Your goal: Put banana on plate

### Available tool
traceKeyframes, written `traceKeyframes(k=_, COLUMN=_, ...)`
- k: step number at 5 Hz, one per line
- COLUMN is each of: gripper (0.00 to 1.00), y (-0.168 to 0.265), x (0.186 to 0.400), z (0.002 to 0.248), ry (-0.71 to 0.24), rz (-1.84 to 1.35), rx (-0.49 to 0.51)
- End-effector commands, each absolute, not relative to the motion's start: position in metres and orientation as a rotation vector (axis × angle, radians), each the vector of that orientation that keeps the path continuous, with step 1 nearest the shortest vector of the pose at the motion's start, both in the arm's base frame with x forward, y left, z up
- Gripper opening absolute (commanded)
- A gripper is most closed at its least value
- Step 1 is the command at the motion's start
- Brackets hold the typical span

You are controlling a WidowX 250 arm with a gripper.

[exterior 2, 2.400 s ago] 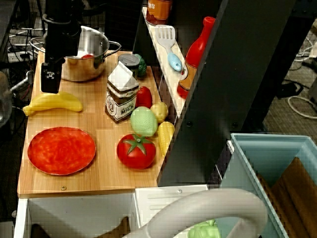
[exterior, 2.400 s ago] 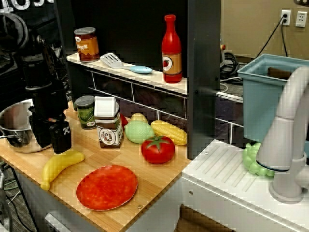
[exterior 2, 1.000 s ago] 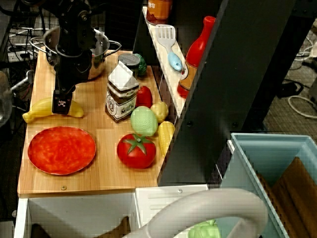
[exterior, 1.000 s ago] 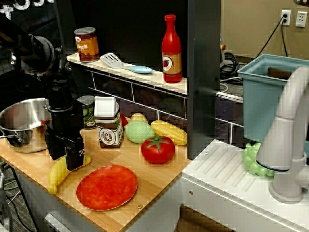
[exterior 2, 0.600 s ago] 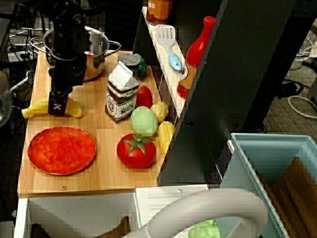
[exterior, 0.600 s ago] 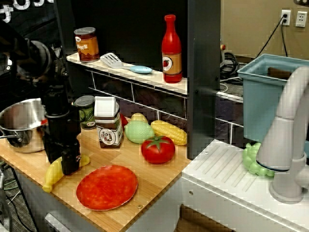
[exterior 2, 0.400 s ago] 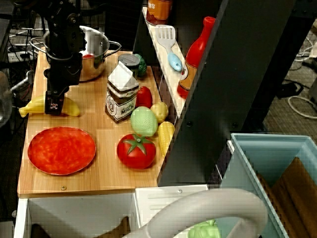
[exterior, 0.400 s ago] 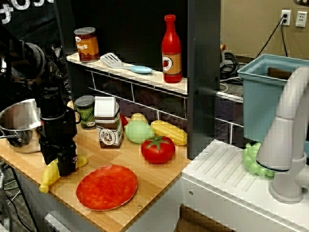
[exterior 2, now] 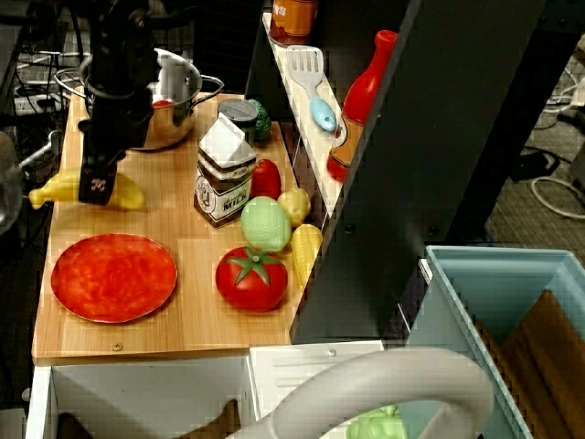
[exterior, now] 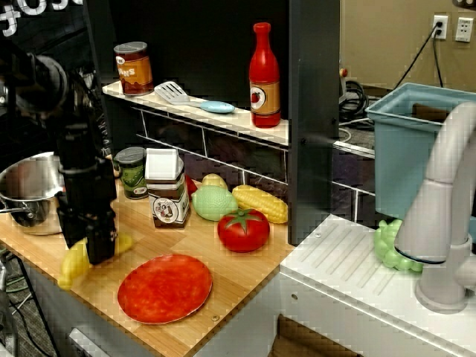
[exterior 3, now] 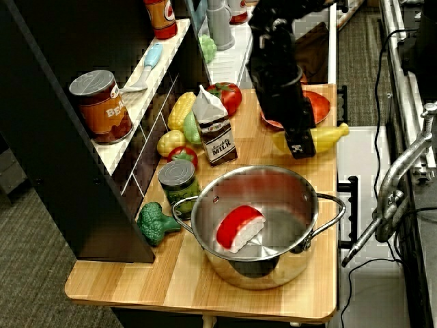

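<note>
The yellow banana (exterior: 73,262) lies crosswise at the counter's front left, left of the red-orange plate (exterior: 165,288). My black gripper (exterior: 95,251) points down over the banana's middle and is shut on it; yellow shows on both sides of the fingers. In the overhead view the banana (exterior 2: 55,188) sits behind the plate (exterior 2: 113,276), with the gripper (exterior 2: 96,187) on it. In the side view the banana (exterior 3: 326,137) reaches out over the counter edge, beside the gripper (exterior 3: 300,147) and next to the plate (exterior 3: 317,106).
A steel pot (exterior: 26,190) stands just behind the gripper, with a red-and-white toy inside (exterior 3: 239,227). A milk carton (exterior: 166,190), a green can (exterior: 132,172), a tomato (exterior: 243,229) and a corn cob (exterior: 260,203) stand to the right by the shelf wall.
My gripper came down onto the banana's middle and closed on it. Since then gripper and banana have shifted together a little to the left, toward the counter edge.
</note>
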State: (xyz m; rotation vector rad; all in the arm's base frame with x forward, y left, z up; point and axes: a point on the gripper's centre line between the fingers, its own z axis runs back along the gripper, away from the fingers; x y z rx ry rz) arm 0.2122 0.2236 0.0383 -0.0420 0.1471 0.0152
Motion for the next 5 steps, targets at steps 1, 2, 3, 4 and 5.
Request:
traceKeyframes(k=1, gripper=0.00, y=0.221, x=0.209, z=0.107, ry=0.087, rz=-0.013, rx=-0.062)
traceKeyframes(k=2, gripper=0.00, y=0.217, x=0.204, z=0.107, ry=0.100, rz=-0.028, rx=-0.075)
traceKeyframes(k=3, gripper=0.00, y=0.205, x=0.189, z=0.095, ry=0.098, rz=-0.061, rx=-0.067)
traceKeyframes(k=4, gripper=0.00, y=0.185, x=0.168, z=0.085, ry=0.107, rz=-0.120, rx=-0.060)
traceKeyframes(k=5, gripper=0.00, y=0.167, x=0.158, z=0.085, ry=0.107, rz=-0.153, rx=-0.060)
